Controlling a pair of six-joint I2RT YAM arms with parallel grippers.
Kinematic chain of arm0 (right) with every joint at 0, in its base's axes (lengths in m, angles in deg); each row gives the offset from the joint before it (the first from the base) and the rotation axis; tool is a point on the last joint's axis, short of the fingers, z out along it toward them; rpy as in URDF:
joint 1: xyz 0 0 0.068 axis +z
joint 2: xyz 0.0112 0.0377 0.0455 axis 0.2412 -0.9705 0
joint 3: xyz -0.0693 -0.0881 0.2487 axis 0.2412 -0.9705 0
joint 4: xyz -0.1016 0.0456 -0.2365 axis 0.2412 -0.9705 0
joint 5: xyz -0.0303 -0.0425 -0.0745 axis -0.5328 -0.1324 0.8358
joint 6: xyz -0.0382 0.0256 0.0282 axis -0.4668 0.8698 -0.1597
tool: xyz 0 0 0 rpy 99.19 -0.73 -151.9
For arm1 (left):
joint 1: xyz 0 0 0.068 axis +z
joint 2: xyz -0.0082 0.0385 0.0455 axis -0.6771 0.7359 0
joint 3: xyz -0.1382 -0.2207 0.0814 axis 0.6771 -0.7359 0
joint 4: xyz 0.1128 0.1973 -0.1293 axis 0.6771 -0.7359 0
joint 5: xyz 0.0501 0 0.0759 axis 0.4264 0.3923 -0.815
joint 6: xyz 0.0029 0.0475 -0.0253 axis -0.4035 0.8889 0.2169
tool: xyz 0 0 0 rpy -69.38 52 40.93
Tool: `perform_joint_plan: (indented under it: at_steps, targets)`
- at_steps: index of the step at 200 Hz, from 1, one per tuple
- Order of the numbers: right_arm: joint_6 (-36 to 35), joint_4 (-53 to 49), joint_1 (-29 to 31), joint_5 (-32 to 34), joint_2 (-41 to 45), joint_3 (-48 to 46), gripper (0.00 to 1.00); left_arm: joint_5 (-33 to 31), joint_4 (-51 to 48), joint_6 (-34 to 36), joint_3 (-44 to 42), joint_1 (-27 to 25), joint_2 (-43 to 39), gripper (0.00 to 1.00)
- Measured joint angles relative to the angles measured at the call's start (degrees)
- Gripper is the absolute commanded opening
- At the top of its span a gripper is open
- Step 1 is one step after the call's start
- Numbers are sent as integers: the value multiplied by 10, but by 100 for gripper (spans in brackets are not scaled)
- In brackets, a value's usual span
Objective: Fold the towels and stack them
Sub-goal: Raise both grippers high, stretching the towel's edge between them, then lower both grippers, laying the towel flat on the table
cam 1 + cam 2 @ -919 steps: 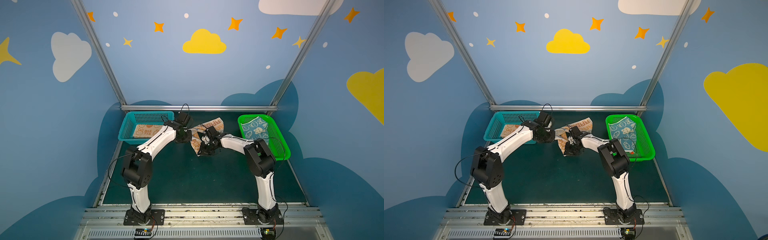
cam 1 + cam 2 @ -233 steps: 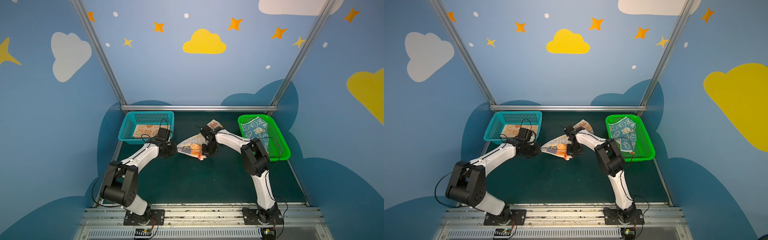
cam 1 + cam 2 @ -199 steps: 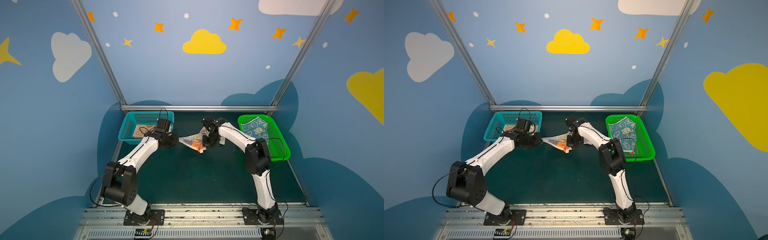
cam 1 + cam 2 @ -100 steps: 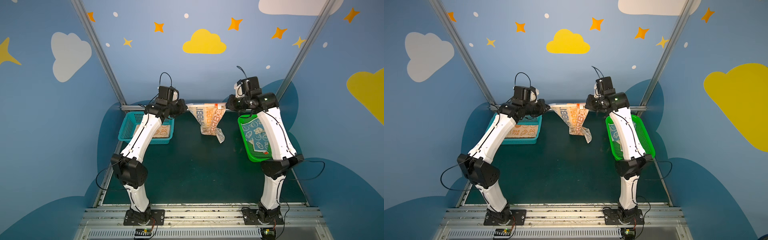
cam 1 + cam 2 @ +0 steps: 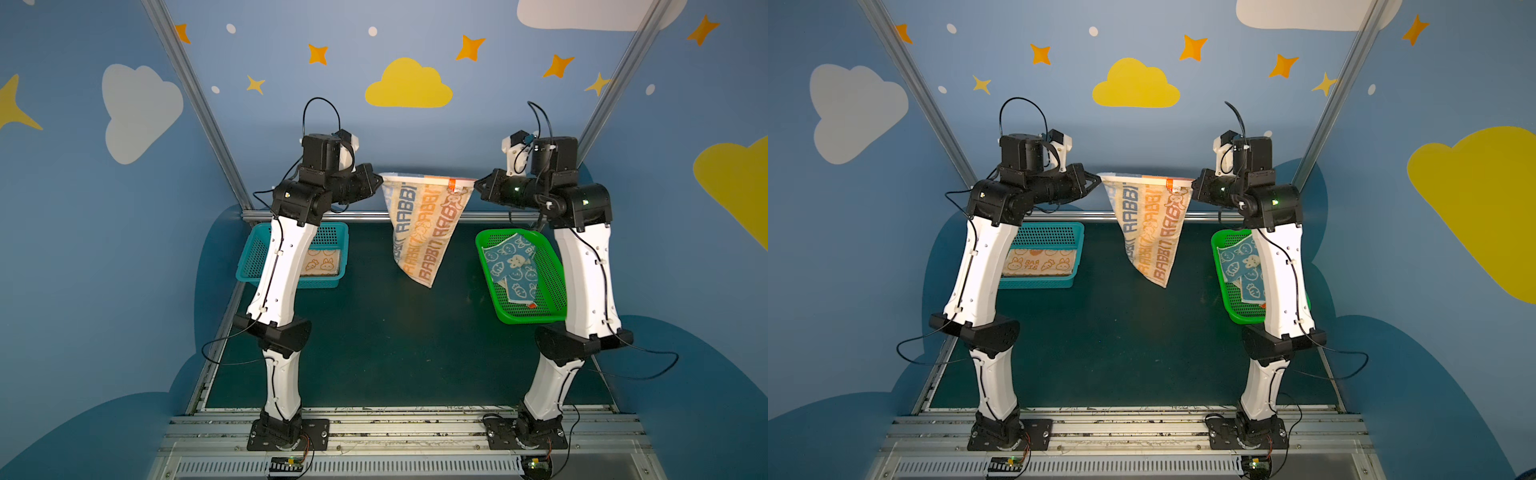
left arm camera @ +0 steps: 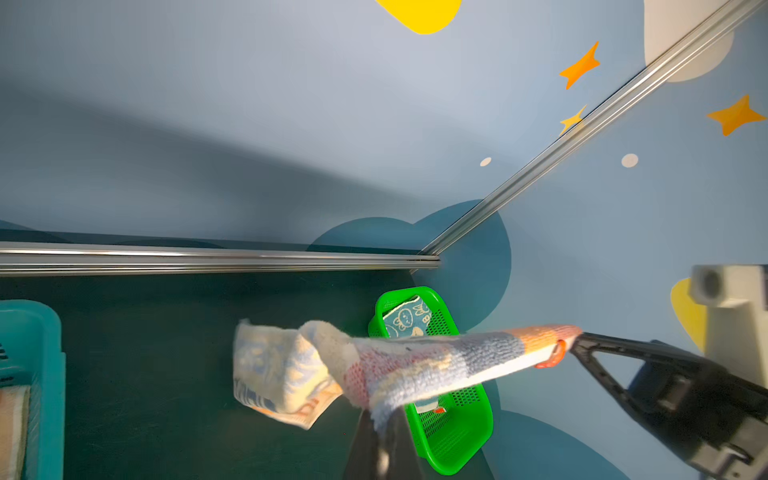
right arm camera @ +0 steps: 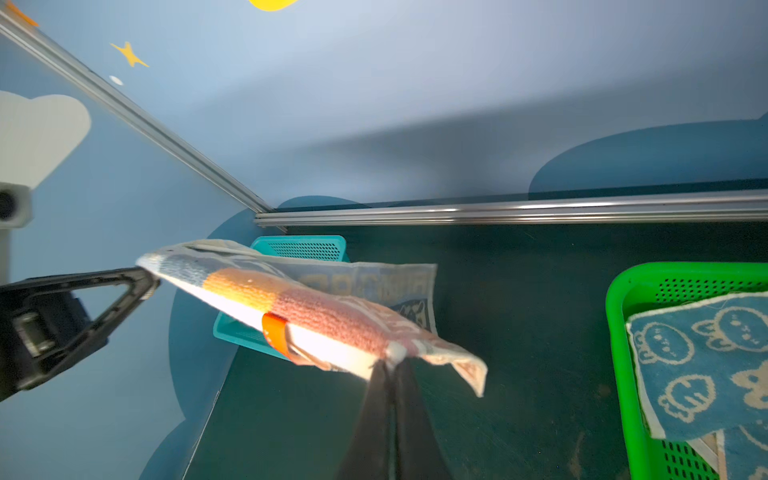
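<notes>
Two corners of the striped towel are pinched, one in my left gripper, one in my right gripper; it hangs stretched between them, well above the desk.

The hanging towel is strung above the table in both top views, its upper corners pinched by the left gripper at its left and the right gripper at its right. Left of it, on the table, stands the left basket with a flat towel inside. Right of it stands the right basket, holding a rumpled towel. A rail runs behind it.
</notes>
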Motion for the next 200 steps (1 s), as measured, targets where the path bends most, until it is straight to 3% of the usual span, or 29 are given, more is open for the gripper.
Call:
perform_joint_plan:
  at_steps: [31,62,99,154,200]
  targets:
    - [-24,19,0,-15,105,-85,0,-24,-3,10,-80,-36,-76,3]
    - [-36,49,-1,-26,224,-210,0,-74,17,14,-203,-100,-206,3]
    - [-38,74,2,-63,283,-273,0,-86,66,-9,-317,-133,-326,3]
    - [-29,81,-2,-58,240,-269,0,-120,78,-26,-347,-131,-313,3]
    - [-7,86,-16,-61,84,-259,0,-88,117,-28,-385,-48,-205,3]
